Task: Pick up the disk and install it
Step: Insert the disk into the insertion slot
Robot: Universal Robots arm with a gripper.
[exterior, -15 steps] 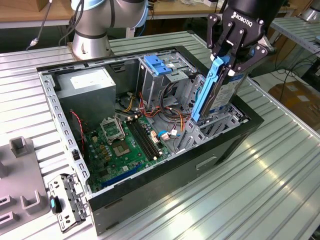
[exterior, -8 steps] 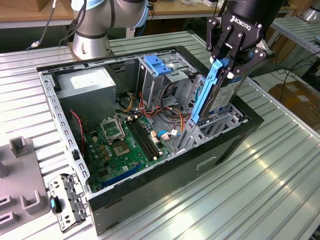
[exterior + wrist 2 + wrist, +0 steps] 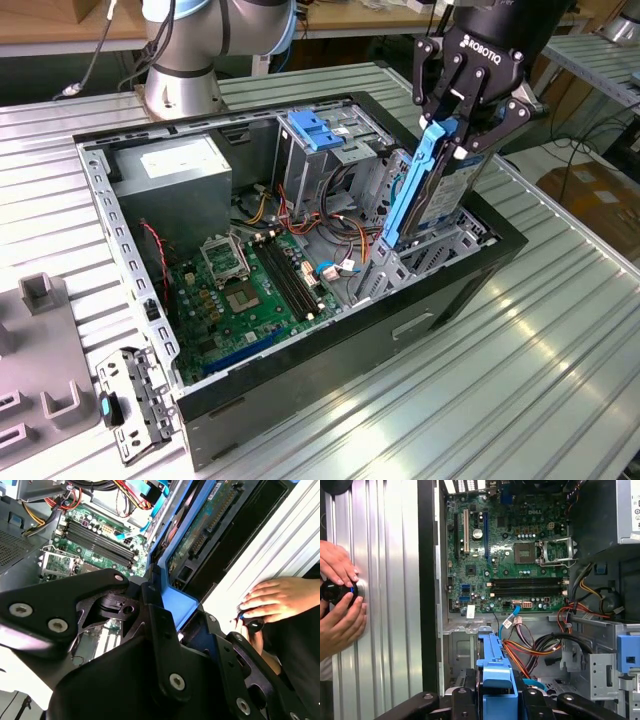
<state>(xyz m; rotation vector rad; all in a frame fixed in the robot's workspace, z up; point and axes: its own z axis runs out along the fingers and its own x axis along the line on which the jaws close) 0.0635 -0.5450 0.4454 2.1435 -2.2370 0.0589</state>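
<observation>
We see the open computer case [image 3: 300, 372] nearest, on the ribbed table [image 3: 520, 380]. At its end on the exterior view's right, our gripper [image 3: 455, 140] is clamped on the disk [image 3: 443, 203], which stands on edge with its lower end at the drive cage [image 3: 405, 272]. The power supply [image 3: 175, 175] sits farther back.

The flat rectangular grey-metal disk [image 3: 442, 200] has a dull, bare finish, with smooth, slightly glossy blue plastic side rails. The black gripper [image 3: 452, 140] looks matt, dotted with shiny metal screws. The ribbed silver metal table [image 3: 520, 380] has a smooth brushed sheen. The black-shelled computer case [image 3: 330, 348] shows bare grey sheet metal inside, around a glossy green circuit board [image 3: 230, 325].
</observation>
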